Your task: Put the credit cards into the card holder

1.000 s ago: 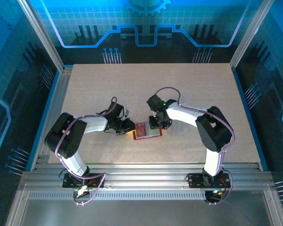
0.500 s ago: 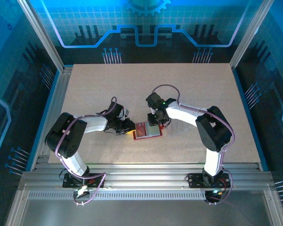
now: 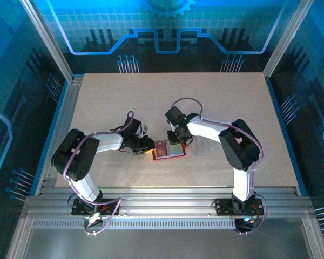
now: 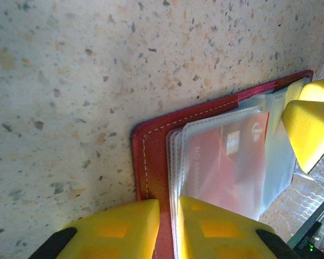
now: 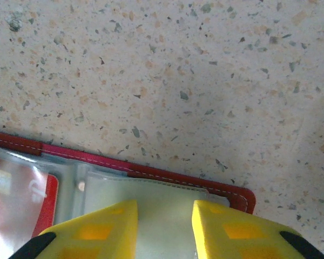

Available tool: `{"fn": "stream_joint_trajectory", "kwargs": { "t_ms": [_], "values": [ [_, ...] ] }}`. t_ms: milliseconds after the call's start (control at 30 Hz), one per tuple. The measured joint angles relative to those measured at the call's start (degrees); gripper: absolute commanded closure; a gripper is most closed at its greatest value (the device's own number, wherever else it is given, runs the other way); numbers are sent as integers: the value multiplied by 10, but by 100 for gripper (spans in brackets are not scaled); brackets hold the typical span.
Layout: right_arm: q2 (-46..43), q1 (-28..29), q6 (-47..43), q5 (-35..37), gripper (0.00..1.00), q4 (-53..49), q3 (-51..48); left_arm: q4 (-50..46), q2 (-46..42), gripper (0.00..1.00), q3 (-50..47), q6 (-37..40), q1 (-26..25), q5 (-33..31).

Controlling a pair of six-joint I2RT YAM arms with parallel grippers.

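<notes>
From above I see the small red stitched leather card holder (image 3: 168,151) lying open and flat on the speckled beige table (image 3: 221,102), with both arms reaching in to it. The left gripper (image 4: 166,209) sits at the card holder's left edge. On its wrist camera the two yellow fingers are slightly open over the red cover, whose stitched border runs up through the narrow slit between them.

A thin red credit card (image 4: 227,162) is already tucked inside the card holder, showing through its fan of clear plastic sleeves (image 4: 272,162).

The right gripper (image 5: 164,211) is over the card holder's far right corner. Its yellow fingers stand a little apart, with a pale see-through sleeve lying in the gap. I cannot tell whether they pinch that sleeve or just rest over it. The red cover's rounded corner peeks out just beyond those fingers.
</notes>
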Motion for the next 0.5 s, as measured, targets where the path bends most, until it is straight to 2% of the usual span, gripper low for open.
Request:
{"fn": "stream_joint_trajectory", "kwargs": {
  "t_ms": [67,433,500],
  "values": [
    [0,2,0,4,67,0,0,0,0,79,0,0,0,0],
    [-5,12,-1,18,100,14,-12,2,4,79,0,0,4,8],
    [-6,12,0,13,100,15,-12,2,4,79,0,0,4,8]
  ]
}}
